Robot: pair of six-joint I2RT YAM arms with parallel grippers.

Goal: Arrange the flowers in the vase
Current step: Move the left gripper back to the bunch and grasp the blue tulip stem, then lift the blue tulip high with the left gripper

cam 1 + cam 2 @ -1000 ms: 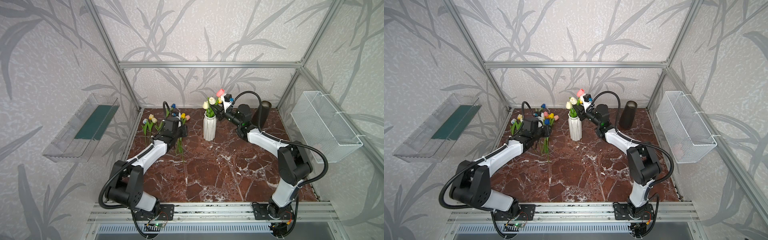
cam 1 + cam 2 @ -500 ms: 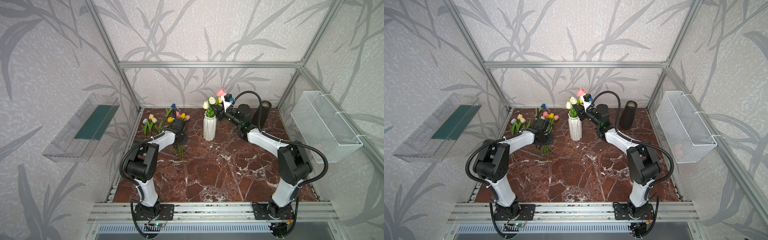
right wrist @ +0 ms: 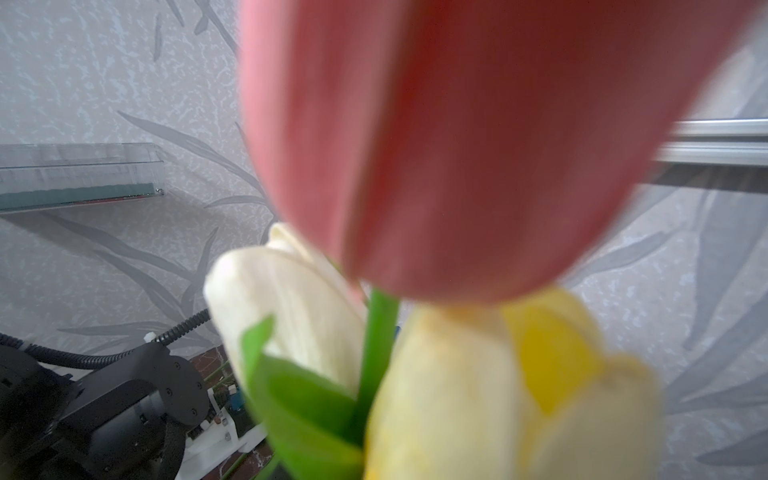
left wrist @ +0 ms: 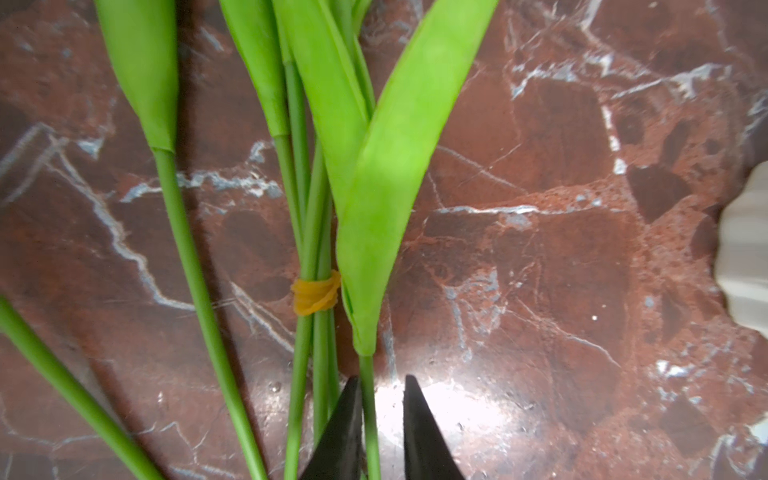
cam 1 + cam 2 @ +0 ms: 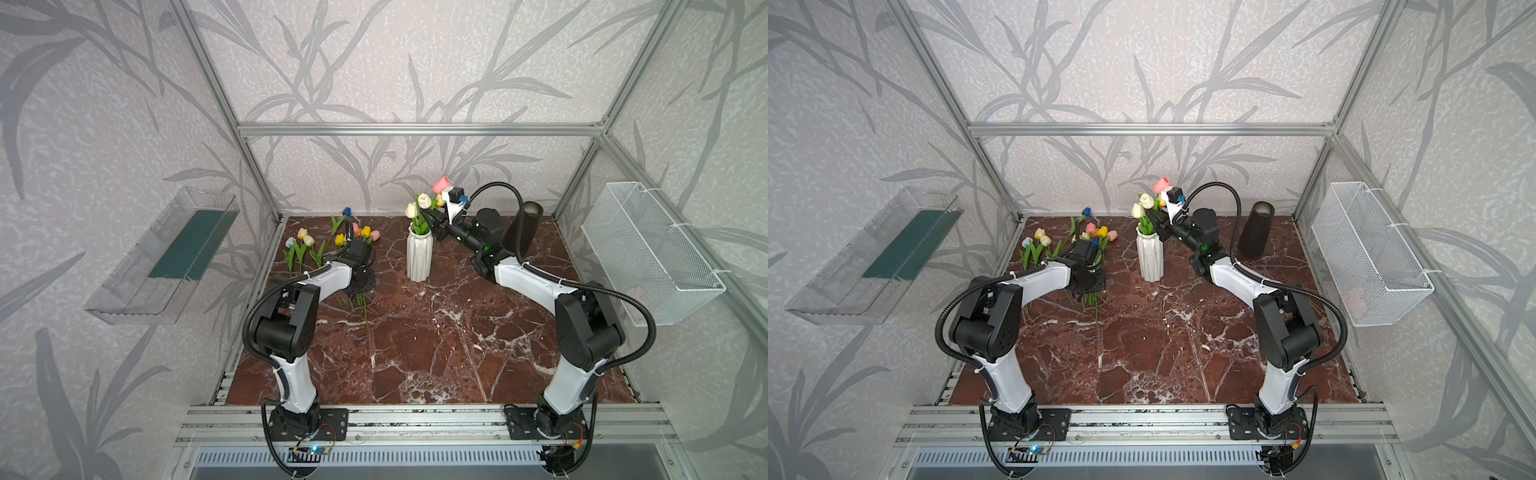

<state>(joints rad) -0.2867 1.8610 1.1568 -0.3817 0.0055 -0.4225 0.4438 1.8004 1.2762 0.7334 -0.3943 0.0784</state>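
Observation:
Loose flowers (image 5: 360,232) lie on the marble floor left of the white ribbed vase (image 5: 419,259); three of their stems are tied with an orange rubber band (image 4: 316,291). My left gripper (image 4: 380,384) points down at them. Its black fingertips (image 4: 409,386) straddle one green stem (image 4: 369,399), which touches one finger, with a gap to the other. My right gripper (image 5: 432,218) sits just above the vase mouth, part open at the stem of a pink tulip (image 3: 478,145). White (image 3: 291,299) and yellow (image 3: 552,353) tulips stand in the vase beside it. Blooms and a leaf hide the right fingers in the wrist view.
More tulips (image 5: 300,245) lie at the far left, and a blue one (image 5: 347,212) by the back wall. A dark cylinder vase (image 5: 525,226) stands behind my right arm. A wire basket (image 5: 648,253) hangs on the right wall and a clear shelf (image 5: 166,253) on the left.
My left arm has folded its elbow back and brought the gripper down onto the loose stems, with the jaws drawn closer together. The right arm and the pink tulip have stayed still.

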